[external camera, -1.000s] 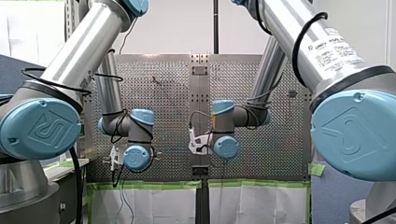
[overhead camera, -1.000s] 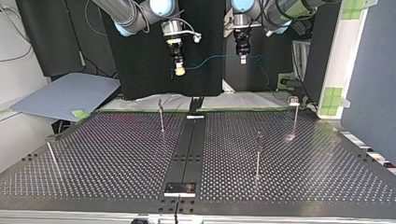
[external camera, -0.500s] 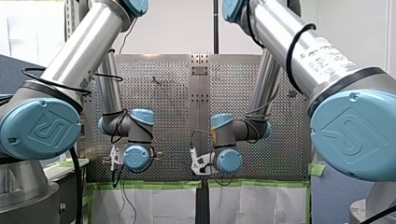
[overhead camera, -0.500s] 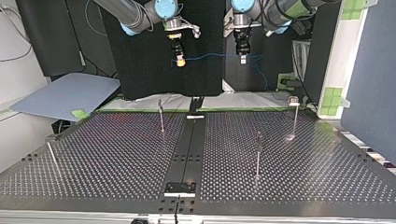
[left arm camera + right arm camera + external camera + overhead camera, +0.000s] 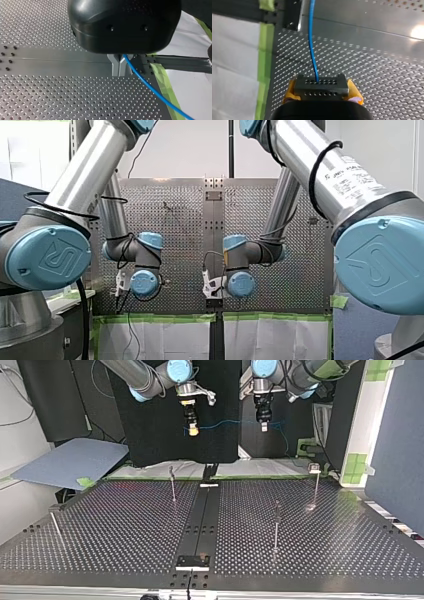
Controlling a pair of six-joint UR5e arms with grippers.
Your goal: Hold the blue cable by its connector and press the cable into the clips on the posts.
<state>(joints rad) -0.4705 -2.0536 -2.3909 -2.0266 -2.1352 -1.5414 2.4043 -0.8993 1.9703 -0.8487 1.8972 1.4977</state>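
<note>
Even, bright room light fills the front view; the white wall is pale and the bench has a dull grey shine. In the top view the bench looks dark, with a faint sheen at its far edge, before a black backdrop. The right wrist view shows a strong white glare on the bench and a soft shadow beside the blue cable. In the left wrist view, soft highlights lie on the black housing of my left gripper.

My left gripper — grey fingers pinched together on blue cable, cable trailing off over perforated table (green tape beside it).
</note>
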